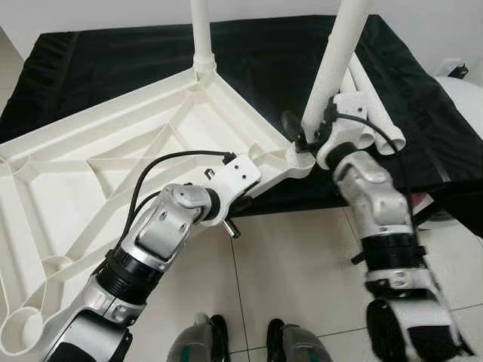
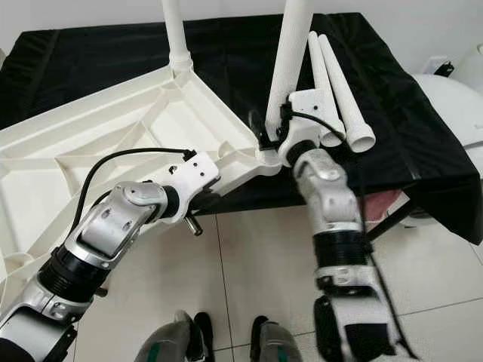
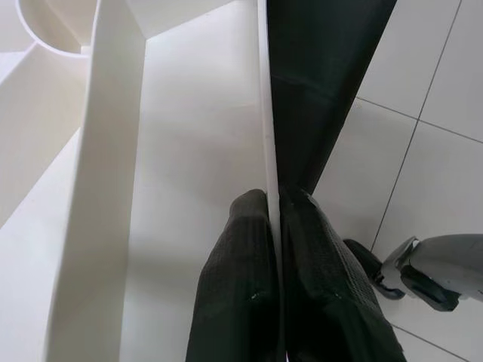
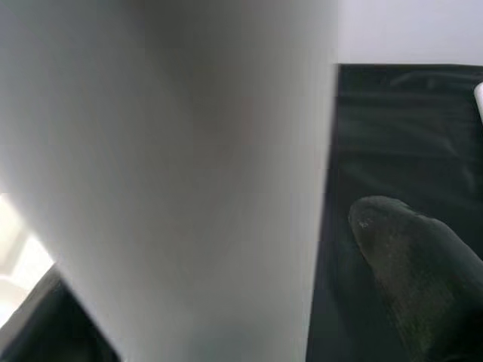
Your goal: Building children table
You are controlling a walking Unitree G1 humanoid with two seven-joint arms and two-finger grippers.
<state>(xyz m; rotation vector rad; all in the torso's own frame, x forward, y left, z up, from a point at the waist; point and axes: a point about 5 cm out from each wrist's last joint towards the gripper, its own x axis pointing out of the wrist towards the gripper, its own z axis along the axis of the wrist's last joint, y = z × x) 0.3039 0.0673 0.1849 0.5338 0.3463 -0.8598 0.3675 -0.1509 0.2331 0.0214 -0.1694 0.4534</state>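
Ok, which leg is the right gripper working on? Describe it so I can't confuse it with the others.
Start at the white tabletop lying upside down across the black-covered table. At its right-hand corner socket, a white leg stands tilted, with the right gripper at its base. Unlike the far-corner leg, or the two spare legs lying flat, it is the one between the right gripper's open fingers.

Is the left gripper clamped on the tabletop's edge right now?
Yes: the left gripper has its two black fingers pressed on either side of the thin white rim of the upturned tabletop.
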